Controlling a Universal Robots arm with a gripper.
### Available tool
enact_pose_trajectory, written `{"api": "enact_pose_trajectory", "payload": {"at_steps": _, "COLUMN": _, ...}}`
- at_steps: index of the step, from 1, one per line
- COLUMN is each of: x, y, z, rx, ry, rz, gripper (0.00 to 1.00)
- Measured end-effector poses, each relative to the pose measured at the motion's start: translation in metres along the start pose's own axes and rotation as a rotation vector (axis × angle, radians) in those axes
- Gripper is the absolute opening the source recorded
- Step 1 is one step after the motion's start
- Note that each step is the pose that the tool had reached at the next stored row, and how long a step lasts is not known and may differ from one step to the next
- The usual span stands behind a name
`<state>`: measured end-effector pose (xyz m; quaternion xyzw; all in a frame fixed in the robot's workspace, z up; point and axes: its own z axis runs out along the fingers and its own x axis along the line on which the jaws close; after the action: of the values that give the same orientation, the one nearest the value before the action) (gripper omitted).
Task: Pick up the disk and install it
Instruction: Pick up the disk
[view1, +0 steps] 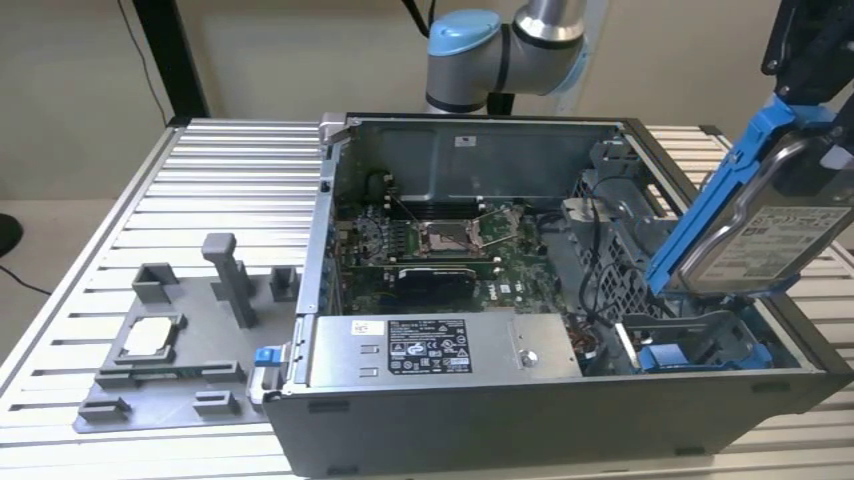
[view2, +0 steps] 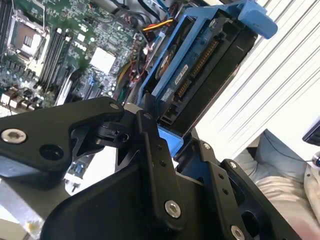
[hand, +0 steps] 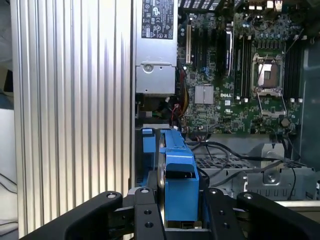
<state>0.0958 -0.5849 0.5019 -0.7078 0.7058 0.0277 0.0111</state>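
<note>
The disk (view1: 763, 235), a silver-grey drive with a white label in a blue plastic frame, hangs tilted on edge at the exterior view's right. It is above the drive bay (view1: 694, 352) of the open computer case (view1: 534, 415), and its lower end is still clear of the bay. My black gripper (view1: 814, 140) is shut on the disk's upper end. In both wrist views the disk (view2: 200, 65) (hand: 179, 175) stands out between the two fingers of my gripper (view2: 175, 147) (hand: 179, 212), over the case's corner.
Inside the case lie a green motherboard (view1: 441, 240), a grey power supply box (view1: 427, 348) and loose cables (view1: 601, 330). A grey fixture (view1: 174, 350) holding a small square chip (view1: 147, 335) sits on the slatted metal table (view1: 214, 180) at the exterior view's left.
</note>
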Motion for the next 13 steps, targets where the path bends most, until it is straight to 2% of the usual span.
{"api": "enact_pose_trajectory", "payload": {"at_steps": 13, "x": 0.0057, "y": -0.0037, "z": 0.0233, "rx": 0.0004, "ry": -0.0001, "rz": 0.006, "gripper": 0.0}}
